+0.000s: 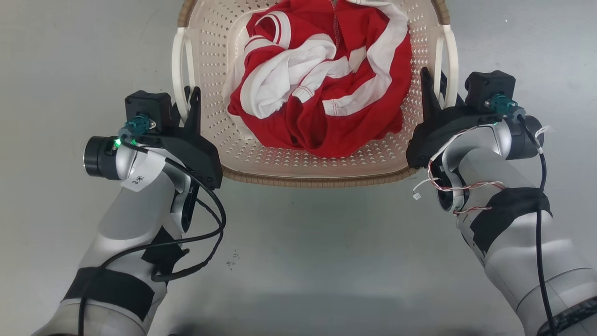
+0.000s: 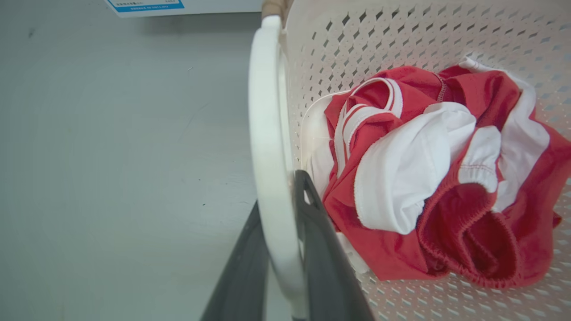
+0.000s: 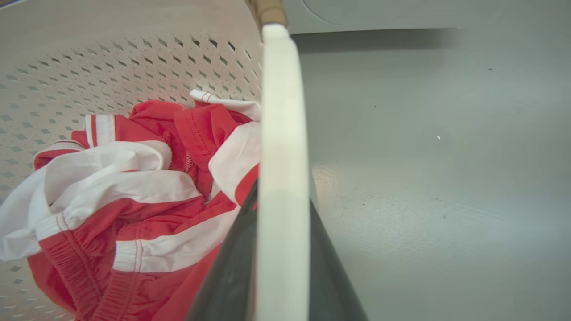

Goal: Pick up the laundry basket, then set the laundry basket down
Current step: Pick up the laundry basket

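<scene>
Down on the floor [image 1: 298, 261] right in front of the robot sits the basket [image 1: 280, 158], with a bundle of red and white clothes [image 1: 322, 79] piled inside. The left gripper [image 1: 189, 100] has its two dark fingers on either side of the left handle [image 1: 178, 70]. In the left wrist view the gripper [image 2: 279, 254] looks pinched tight on that white loop, one finger outside and one inside the basket wall. It's the same story on the other side: the right gripper [image 1: 433, 86] is clamped on the right handle [image 1: 450, 65], and in the right wrist view the gripper [image 3: 281, 254] has the handle sandwiched between its fingers.

So my read is that the grab is done on both sides. I honestly can't tell if the basket is off the floor yet. There's a thin shadow under the near rim, but that could go either way. I'd guess the lift is either just starting or about to start, and the set-down is yet to come. With clothes in there it'll need both arms rising evenly so it doesn't tip.

The floor is plain smooth grey, a bit glossy, with a few small specks. At the far edge there's a white thing with a blue label [image 2: 147, 5] and a grey panel [image 3: 379, 13], too cropped to identify.
</scene>
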Robot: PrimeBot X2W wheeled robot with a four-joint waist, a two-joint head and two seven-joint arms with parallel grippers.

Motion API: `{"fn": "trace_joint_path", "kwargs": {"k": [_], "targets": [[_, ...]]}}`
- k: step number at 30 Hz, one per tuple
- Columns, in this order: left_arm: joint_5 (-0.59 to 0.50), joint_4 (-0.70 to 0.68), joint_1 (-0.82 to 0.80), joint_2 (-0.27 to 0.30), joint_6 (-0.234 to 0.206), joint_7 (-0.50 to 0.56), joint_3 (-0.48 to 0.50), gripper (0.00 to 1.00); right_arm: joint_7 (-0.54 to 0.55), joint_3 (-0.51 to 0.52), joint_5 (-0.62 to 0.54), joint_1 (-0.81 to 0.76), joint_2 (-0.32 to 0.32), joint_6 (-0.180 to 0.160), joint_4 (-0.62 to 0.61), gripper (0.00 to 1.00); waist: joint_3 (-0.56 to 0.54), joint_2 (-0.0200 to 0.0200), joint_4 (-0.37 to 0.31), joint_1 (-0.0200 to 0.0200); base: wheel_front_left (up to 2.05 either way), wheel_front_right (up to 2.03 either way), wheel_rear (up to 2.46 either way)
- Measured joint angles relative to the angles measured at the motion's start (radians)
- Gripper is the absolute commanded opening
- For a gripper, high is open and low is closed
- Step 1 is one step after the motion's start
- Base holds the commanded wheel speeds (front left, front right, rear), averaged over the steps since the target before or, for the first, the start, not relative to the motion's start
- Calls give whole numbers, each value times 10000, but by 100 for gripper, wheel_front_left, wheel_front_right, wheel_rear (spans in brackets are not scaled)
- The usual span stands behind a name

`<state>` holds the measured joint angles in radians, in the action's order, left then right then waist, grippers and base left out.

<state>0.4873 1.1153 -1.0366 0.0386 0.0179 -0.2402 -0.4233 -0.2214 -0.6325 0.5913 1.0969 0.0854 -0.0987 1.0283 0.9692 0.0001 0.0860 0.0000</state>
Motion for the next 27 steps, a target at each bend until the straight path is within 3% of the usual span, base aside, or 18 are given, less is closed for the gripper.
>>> {"fn": "trace_joint_path", "kwargs": {"k": [16, 27], "targets": [[602, 119, 439, -54, -50, 13, -723, 0, -59, -368, 614, -355, -10, -25, 516, 0, -938, -1, 12, 0, 0, 0, 0], [949, 370, 1295, -86, -48, 35, -1202, 0, -88, -792, 1197, -1336, -79, -25, 694, 0, -2186, -1, 74, -1, 0, 0, 0]]}}
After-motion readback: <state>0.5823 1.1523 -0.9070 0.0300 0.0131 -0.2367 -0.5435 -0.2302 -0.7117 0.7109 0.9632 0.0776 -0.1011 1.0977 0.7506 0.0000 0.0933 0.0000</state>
